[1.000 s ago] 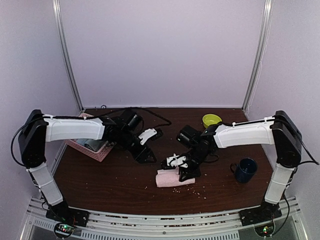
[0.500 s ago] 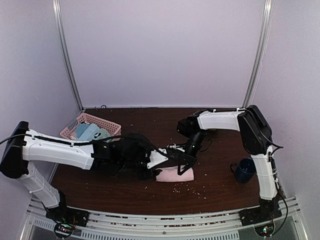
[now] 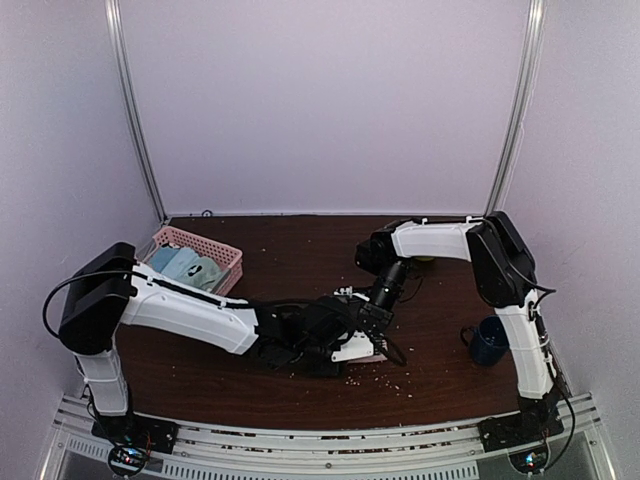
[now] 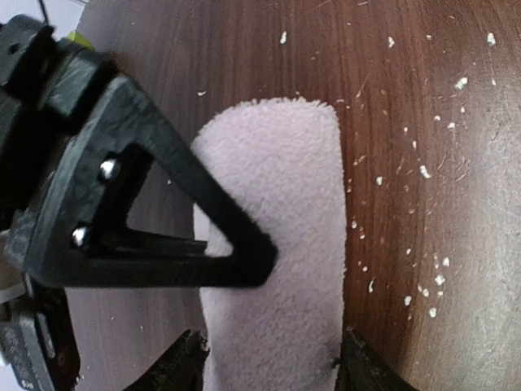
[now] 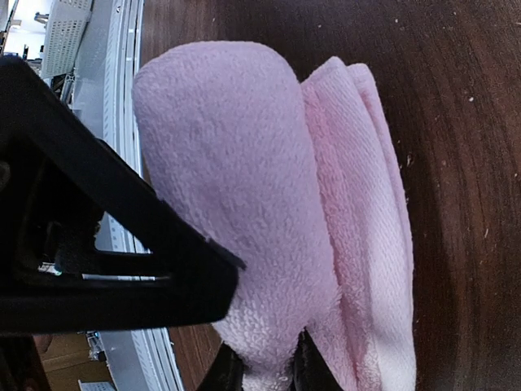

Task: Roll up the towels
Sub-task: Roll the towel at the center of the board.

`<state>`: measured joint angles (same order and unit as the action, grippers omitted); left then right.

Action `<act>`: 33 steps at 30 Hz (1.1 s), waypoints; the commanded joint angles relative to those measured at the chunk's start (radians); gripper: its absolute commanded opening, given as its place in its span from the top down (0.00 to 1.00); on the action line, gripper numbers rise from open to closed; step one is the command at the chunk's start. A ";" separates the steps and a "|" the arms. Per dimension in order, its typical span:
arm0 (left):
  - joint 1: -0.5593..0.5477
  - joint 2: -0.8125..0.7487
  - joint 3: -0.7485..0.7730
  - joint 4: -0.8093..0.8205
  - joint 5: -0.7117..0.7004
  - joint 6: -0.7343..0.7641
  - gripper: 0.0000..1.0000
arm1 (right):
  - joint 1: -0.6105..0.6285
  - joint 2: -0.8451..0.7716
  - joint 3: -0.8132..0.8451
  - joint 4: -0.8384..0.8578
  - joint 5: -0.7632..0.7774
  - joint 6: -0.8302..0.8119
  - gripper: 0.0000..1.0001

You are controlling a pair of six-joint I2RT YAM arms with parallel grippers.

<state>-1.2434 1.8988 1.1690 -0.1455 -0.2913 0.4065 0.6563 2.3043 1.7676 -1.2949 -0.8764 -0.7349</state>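
Table (image 3: pixel 300 240): dark brown wood grain, strewn with pale crumbs (image 4: pixel 423 171). A metal rail (image 3: pixel 320 448) runs along the near edge. Enclosure: plain pale lilac walls (image 3: pixel 320 100), with a slim left upright (image 3: pixel 133 120) and right upright (image 3: pixel 515 110) at the rear corners. Pink basket (image 3: pixel 200 238): rear left of the table, holding folded cloths (image 3: pixel 185 265), blue-grey and greenish, not separable at this size. Blue mug (image 3: pixel 492 340): right side, upright, well apart from the work. Pink towel (image 4: pixel 273 204): front centre of the table, mostly wound into a thick roll, its remaining flat layers lying against the roll's side. Left gripper (image 4: pixel 273 368): jaws parted astride the middle of the roll, at its flanks. The pile shows no squeeze, and whether they press cannot be told. Right gripper (image 5: pixel 264 364): clenched narrowly on a pinch of the pink towel near the roll's middle. Hidden or unclear: from above both arm ends cover the towel almost wholly. Each wrist view crops the roll's near end and is partly blocked by the other gripper's black triangular finger.
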 commanded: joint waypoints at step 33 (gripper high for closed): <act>0.232 0.366 0.340 -0.358 0.653 -0.290 0.57 | -0.071 -0.985 -0.282 0.234 0.154 0.121 0.46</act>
<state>-1.0218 2.1723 1.5368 -0.3267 0.2329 0.1719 0.5495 1.3472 1.6821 -1.1065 -0.7696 -0.5556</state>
